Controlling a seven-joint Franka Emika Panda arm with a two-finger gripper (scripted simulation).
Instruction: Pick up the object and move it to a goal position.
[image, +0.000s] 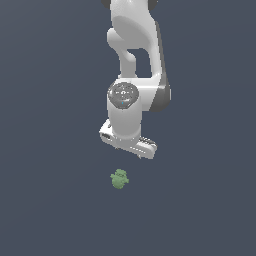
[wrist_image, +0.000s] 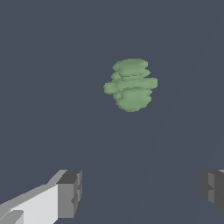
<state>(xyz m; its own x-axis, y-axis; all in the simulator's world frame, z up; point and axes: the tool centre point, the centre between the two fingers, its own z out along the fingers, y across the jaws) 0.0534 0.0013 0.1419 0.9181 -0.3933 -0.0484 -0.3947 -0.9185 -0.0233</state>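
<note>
The object (image: 119, 179) is a small lumpy green item lying on the dark grey floor, just below the white arm's hand in the exterior view. In the wrist view the object (wrist_image: 131, 85) shows as a knobbly green lump of stacked ridges, apart from both fingers. My gripper (wrist_image: 141, 190) is open, its two dark fingertips (wrist_image: 70, 192) spread wide with nothing between them. In the exterior view the hand (image: 128, 140) hangs above the object and the fingers themselves are hidden behind it.
A plain dark grey surface (image: 200, 210) fills both views. The white arm (image: 135, 55) rises from the hand to the upper edge of the exterior view.
</note>
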